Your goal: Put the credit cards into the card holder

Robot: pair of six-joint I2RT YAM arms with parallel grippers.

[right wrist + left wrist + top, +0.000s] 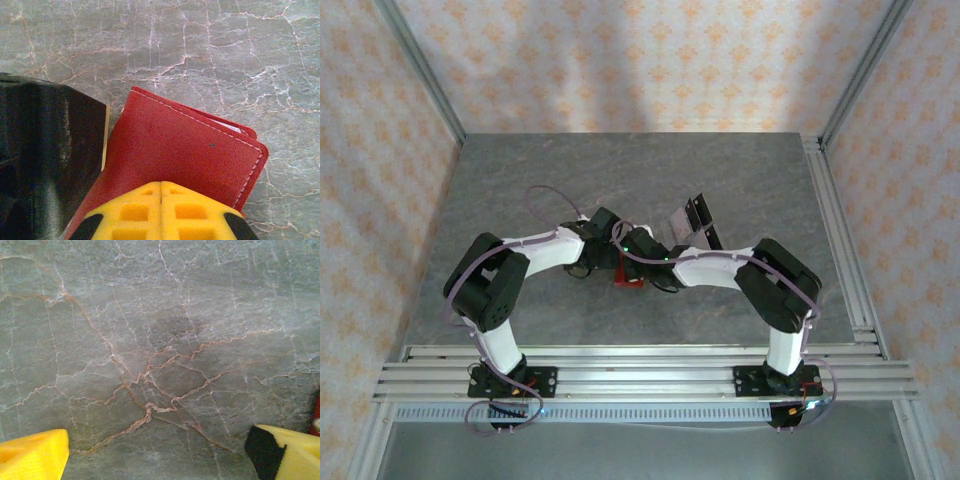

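Card holder folded, red, under my right gripper, fingers pressed together; left gripper spread wide; credit cards at one o'clock.

Grey veined table, patterned walls, metal rails

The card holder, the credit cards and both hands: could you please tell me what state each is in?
card holder: folded closed, a pale edge peeking out at one corner.
credit cards: fanned loose on the table, outside the card holder.
left hand: open, holding nothing.
right hand: shut, right over the card holder's cover.
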